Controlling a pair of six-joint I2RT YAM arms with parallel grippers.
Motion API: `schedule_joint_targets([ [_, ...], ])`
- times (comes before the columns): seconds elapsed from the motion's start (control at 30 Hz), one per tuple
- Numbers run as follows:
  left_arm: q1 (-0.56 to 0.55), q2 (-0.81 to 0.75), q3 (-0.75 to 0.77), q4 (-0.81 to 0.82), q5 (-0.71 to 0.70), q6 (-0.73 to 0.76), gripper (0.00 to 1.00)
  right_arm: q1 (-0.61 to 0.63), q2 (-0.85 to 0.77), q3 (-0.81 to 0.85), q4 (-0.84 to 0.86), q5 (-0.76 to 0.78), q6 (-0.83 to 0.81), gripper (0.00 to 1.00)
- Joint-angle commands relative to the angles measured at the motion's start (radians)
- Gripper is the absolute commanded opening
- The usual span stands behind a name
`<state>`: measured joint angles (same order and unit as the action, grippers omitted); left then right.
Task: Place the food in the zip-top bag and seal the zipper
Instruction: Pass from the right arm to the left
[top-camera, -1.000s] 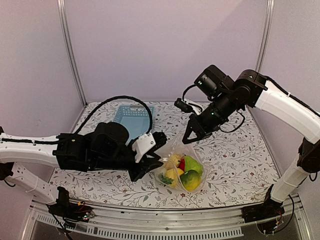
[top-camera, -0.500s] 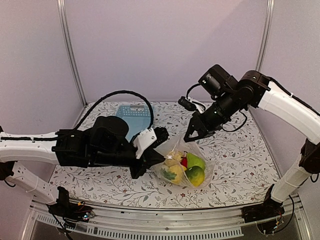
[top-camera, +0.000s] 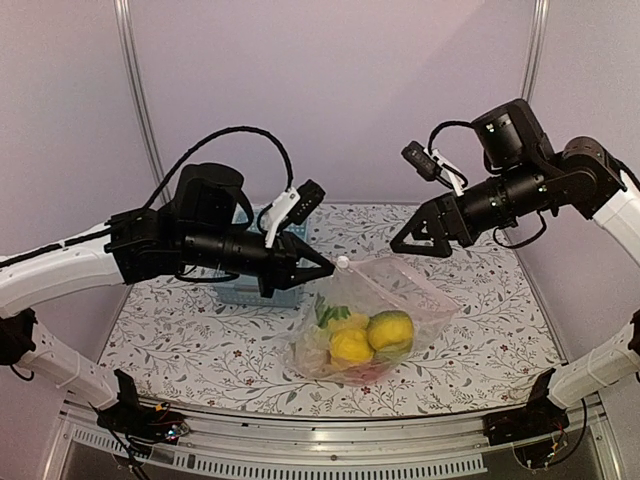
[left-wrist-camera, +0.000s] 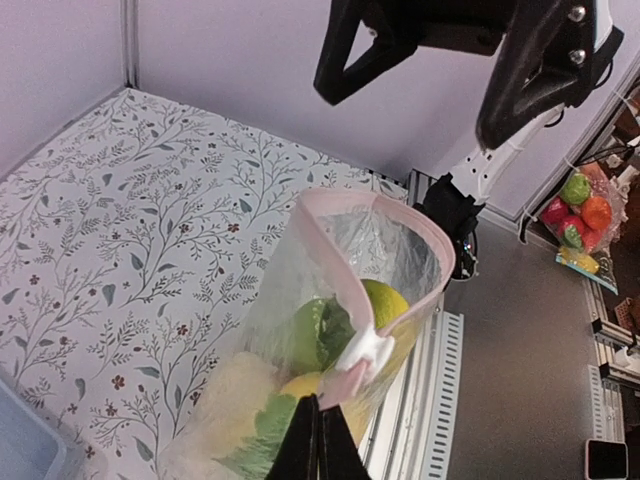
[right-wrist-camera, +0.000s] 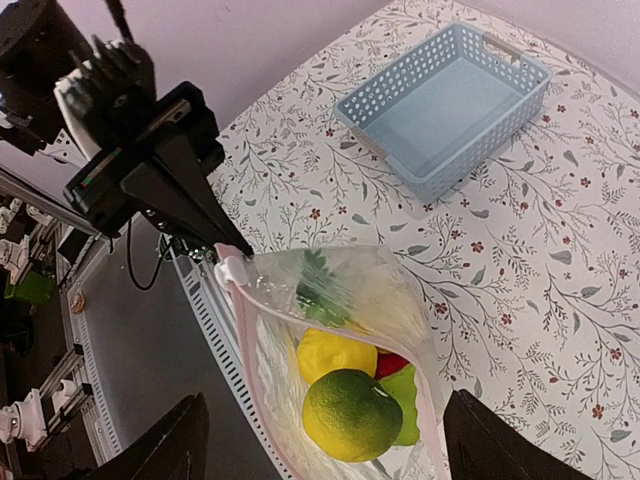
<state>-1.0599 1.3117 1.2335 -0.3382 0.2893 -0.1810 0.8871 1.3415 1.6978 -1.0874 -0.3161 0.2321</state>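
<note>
- The left gripper (top-camera: 335, 265) holds its fingers pressed together on one end of the zip-top bag (top-camera: 400, 290), pinching the mouth edge by the zipper (left-wrist-camera: 340, 215) and its white tab.
- The bag rests on the flower-patterned table (top-camera: 180, 330), mouth gaping wide, its far side slack.
- The food (top-camera: 365, 335) sits heaped in the bag's bottom: yellow lemons, a green piece, leafy greens and a glimpse of red.
- The right gripper (top-camera: 420, 245) hovers over the bag's far edge, fingers spread wide apart and gripping nothing.
- A light-blue basket (right-wrist-camera: 450, 95) stands on the table behind the left arm.
</note>
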Motion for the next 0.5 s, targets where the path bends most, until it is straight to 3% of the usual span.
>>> schedule_joint_targets([
  [0.0,0.047,0.03,0.065,-0.056,0.156,-0.033,0.0,0.004,-0.062,-0.032,0.095,-0.016,-0.12,0.81],
  [0.2,0.08,0.02,0.075,-0.083,0.222,-0.037,0.0,0.132,-0.022,-0.036,0.165,0.038,-0.22,0.73],
  [0.47,0.098,0.0,0.059,-0.082,0.266,-0.04,0.0,0.184,0.067,-0.015,0.236,0.007,-0.282,0.55],
])
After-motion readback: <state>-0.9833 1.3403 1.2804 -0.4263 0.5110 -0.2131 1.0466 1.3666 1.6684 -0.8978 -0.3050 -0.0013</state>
